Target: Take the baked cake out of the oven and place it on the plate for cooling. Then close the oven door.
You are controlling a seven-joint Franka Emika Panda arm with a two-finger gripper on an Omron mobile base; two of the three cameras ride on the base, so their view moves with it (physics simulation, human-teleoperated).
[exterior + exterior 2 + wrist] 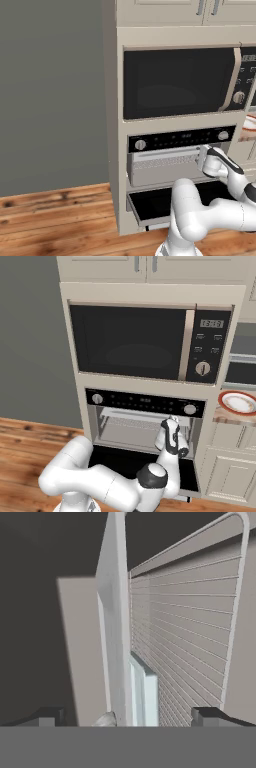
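The oven [145, 405] sits under the black microwave [130, 343], and its cavity is tight. The wire rack [190, 627] and the thin edge of the grey tray [112, 612] crowd close around the hand. A reach that drifts sideways could catch a finger on either one and rattle or shove the tray.

The oven door [112, 460] lies dropped flat at 6 o'clock of the cavity, right beneath the arm. A low elbow on the way out could press on it or snag the bar handle.

The gripper [170, 421] is at the cavity's mouth, towards its 3 o'clock side, jaws spread wide and holding nothing. That much spread leaves little room between the rack wires and the tray.

The plate [239, 402] waits on the counter at 3 o'clock of the oven, well apart, so a weak grip could lose the slice during the carry.

A pale wedge-like shape [143, 693] shows between the finger tips. It may be the baked cake, though I cannot tell. It is small and soft, so closing off-centre would likely topple or crush it
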